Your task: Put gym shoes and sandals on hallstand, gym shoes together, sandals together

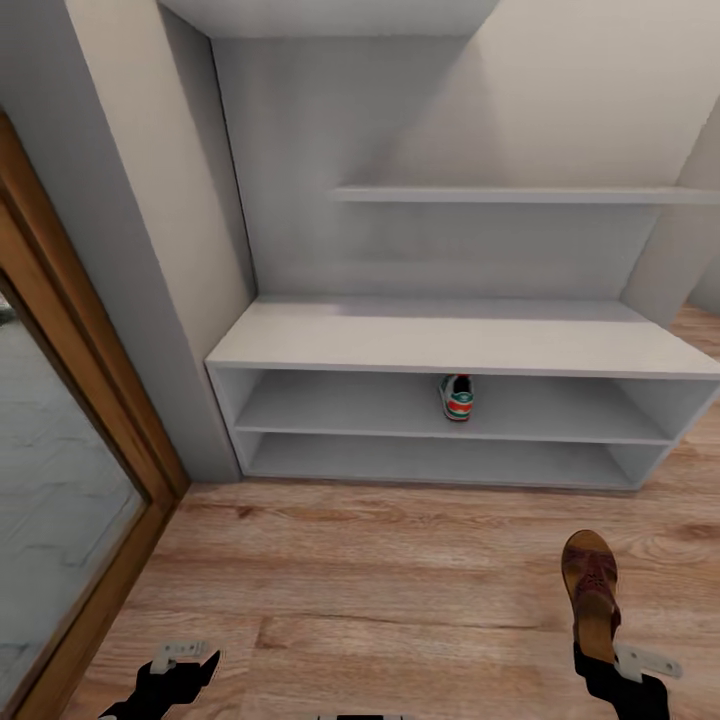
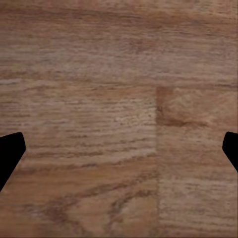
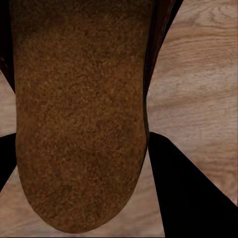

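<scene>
Lower right of head view: my right gripper (image 1: 600, 655) clamps 1 sandal (image 1: 590, 592) by its heel, toe toward the hallstand (image 1: 450, 345); 1 gym shoe (image 1: 457, 397) sits on its upper shelf.

Left wrist view: fingers (image 2: 10, 153) spread over bare corridor floor (image 2: 119, 99).

Right wrist view: footbed between my fingers (image 3: 183, 188). Risk: heel-only hold, sandal may pivot or slip.

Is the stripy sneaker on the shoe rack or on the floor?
On the rack. The gym shoe stands on the hallstand's upper open shelf, heel facing out, clear of the wood floor.

- The hallstand (image 1: 460, 340) top is bare and wide.
- One gym shoe (image 1: 457, 397) sits mid-shelf, with room on both sides.
- The bottom shelf (image 1: 430, 460) is free.
</scene>
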You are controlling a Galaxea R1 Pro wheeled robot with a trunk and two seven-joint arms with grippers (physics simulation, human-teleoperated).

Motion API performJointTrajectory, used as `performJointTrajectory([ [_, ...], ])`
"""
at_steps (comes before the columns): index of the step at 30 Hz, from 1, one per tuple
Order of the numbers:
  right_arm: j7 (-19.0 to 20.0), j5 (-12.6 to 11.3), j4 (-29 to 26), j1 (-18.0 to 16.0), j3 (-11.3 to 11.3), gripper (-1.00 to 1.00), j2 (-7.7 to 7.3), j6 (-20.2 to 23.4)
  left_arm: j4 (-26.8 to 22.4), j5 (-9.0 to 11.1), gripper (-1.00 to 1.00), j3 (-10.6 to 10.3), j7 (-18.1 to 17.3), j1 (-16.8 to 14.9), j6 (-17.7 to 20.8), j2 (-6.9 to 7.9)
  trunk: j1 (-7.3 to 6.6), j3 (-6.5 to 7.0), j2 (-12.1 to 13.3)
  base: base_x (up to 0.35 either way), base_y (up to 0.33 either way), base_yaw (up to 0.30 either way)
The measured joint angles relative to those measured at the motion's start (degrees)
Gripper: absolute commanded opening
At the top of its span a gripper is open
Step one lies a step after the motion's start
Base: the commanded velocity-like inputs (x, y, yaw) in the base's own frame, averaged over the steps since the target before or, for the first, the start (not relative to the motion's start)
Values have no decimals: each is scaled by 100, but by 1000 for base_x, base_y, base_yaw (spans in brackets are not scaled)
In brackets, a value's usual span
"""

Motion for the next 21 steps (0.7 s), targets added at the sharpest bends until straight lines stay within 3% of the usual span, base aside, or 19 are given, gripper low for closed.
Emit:
performJointTrajectory([
  [10,-17,14,2,0,20,-100,70,7,-3,-4,100,1,15,0,0,-6,-1,0,0,47,283,0],
  [16,-178,26,-32,0,11,-100,357,10,2,-9,100,4,17,0,-1,-12,0,0,0,32,73,0],
  [21,-797,19,-41,0,13,-100,514,9,6,-31,100,-3,18,0,-1,-26,0,0,0,5,11,0],
])
